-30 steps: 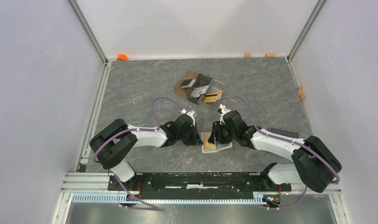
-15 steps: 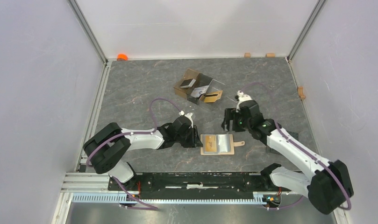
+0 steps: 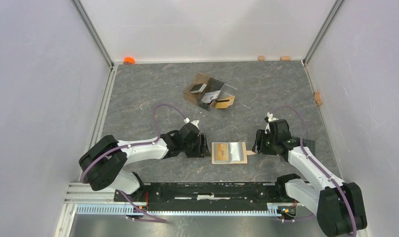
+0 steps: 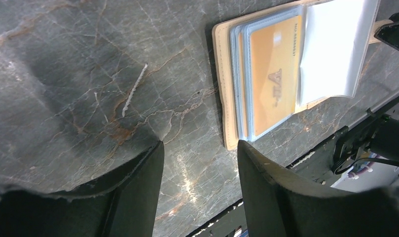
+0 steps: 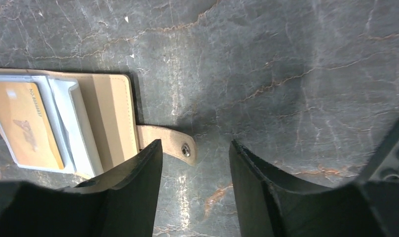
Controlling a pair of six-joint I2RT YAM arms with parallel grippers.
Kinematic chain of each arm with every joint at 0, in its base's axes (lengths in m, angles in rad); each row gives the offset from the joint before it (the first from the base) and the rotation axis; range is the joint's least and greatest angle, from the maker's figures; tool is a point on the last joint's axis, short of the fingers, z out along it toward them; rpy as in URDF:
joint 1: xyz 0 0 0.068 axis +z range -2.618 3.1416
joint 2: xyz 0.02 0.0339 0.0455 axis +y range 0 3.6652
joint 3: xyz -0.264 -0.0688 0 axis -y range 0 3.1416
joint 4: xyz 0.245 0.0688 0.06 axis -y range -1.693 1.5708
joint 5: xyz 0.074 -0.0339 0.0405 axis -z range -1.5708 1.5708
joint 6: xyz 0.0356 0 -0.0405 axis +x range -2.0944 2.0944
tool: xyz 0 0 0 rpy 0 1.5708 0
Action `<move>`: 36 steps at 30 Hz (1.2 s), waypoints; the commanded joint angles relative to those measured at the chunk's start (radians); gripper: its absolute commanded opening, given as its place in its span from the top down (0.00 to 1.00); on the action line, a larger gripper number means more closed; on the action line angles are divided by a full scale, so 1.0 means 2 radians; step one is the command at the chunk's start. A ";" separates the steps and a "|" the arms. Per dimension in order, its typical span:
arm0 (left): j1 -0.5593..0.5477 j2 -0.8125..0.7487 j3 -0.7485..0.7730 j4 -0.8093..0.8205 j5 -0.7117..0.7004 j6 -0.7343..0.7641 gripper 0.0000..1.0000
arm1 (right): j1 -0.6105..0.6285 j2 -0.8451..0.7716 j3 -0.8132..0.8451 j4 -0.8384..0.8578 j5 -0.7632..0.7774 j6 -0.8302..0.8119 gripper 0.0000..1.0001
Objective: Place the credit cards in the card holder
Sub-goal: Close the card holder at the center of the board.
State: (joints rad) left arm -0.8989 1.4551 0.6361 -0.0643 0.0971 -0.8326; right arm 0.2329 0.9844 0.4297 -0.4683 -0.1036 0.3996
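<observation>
The tan card holder [image 3: 229,152] lies open and flat between my two grippers. An orange-gold credit card [image 4: 273,74] sits in its light blue pocket, also seen as the orange-gold card [image 5: 24,123] in the right wrist view. My left gripper [image 3: 203,146] is just left of the holder's edge [image 4: 222,74], and this left gripper [image 4: 199,145] is open over bare table. My right gripper [image 3: 258,143] is at the holder's right side. That right gripper [image 5: 196,143] is open, and the snap tab [image 5: 170,140] reaches in beside its left finger. More credit cards [image 3: 198,88] lie in the clear box at the back.
The clear brown-tinted divided box [image 3: 210,94] stands at the back middle, tilted. An orange object [image 3: 128,60] sits in the back left corner, and small wooden blocks [image 3: 261,58] line the back and right walls. A black rail [image 3: 212,190] runs along the near edge.
The left gripper has opened beside the holder. The right arm lifted off the holder, swung back and right, then came down at the snap tab. The holder now lies flat and open.
</observation>
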 commanded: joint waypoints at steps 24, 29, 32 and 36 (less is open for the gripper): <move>0.010 -0.065 0.007 -0.011 0.011 0.003 0.33 | 0.006 -0.007 0.115 0.000 -0.114 -0.009 0.94; 0.017 -0.072 -0.003 -0.002 0.018 -0.002 0.32 | 0.075 0.006 0.127 0.020 -0.107 0.012 0.94; 0.021 -0.076 -0.010 0.013 0.025 -0.010 0.32 | 0.128 0.019 0.116 0.047 -0.097 0.038 0.94; 0.021 -0.084 -0.012 0.019 0.028 -0.016 0.32 | 0.194 0.045 0.089 0.110 -0.097 0.081 0.94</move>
State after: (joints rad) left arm -0.8608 1.3266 0.6182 -0.0845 0.1329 -0.8349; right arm 0.5278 1.0348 0.6434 -0.3897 -0.2928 0.4637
